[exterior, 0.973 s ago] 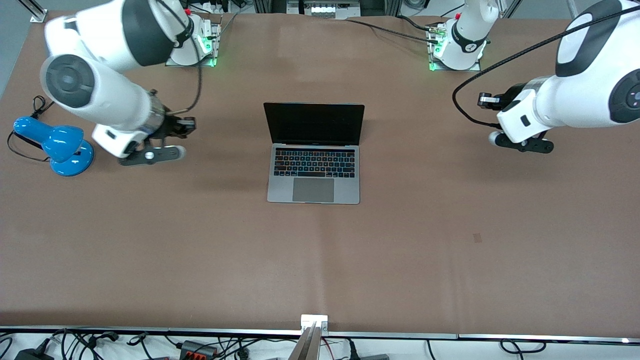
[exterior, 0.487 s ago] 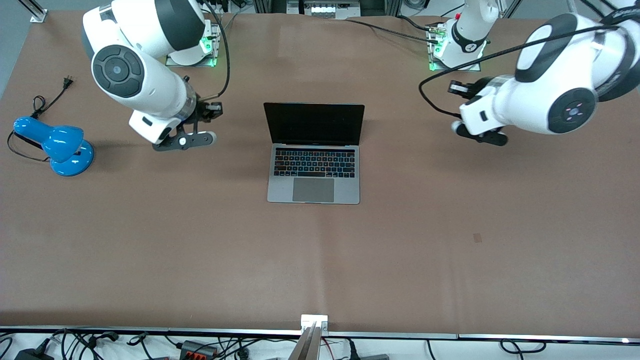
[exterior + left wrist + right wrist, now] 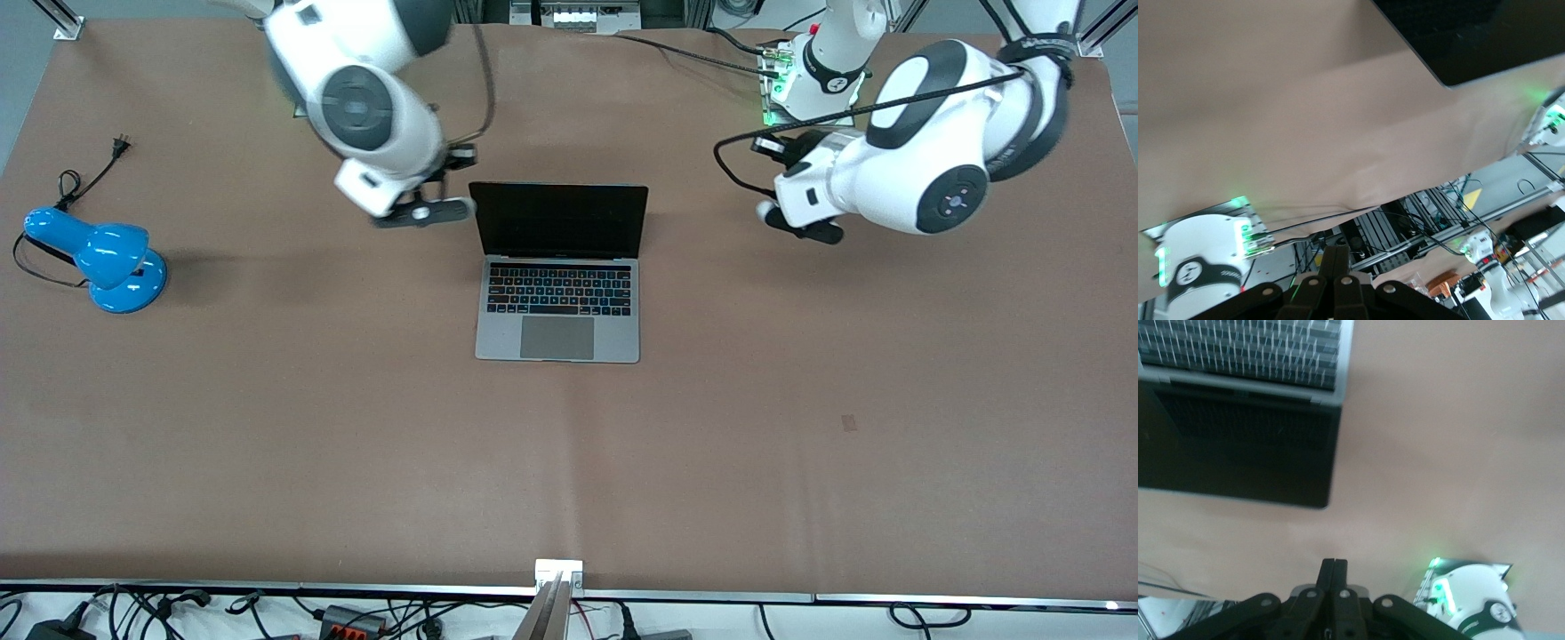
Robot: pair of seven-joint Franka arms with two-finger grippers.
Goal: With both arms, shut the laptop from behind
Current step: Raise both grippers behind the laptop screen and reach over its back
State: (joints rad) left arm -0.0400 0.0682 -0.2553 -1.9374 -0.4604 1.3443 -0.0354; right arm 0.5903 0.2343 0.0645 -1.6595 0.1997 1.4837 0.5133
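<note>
The silver-grey laptop [image 3: 558, 307] stands open in the middle of the table, black screen upright, keyboard facing the front camera. My right gripper [image 3: 455, 160] is shut and empty, in the air just off the screen's edge at the right arm's end. My left gripper [image 3: 766, 145] is shut and empty, in the air over bare table, well off the screen's edge toward the left arm's end. The right wrist view shows the shut fingers [image 3: 1333, 570] and the laptop [image 3: 1238, 420]. The left wrist view shows the shut fingers [image 3: 1335, 257] and a corner of the screen [image 3: 1471, 33].
A blue desk lamp [image 3: 98, 258] with its black cord lies at the right arm's end of the table. The arm bases [image 3: 813, 89] stand along the table's edge farthest from the front camera. Brown table [image 3: 569, 462] spreads around the laptop.
Both arms have swung in toward the laptop. The right gripper has come from near the lamp to the screen's edge. The left gripper has moved closer too. Both stay shut.
</note>
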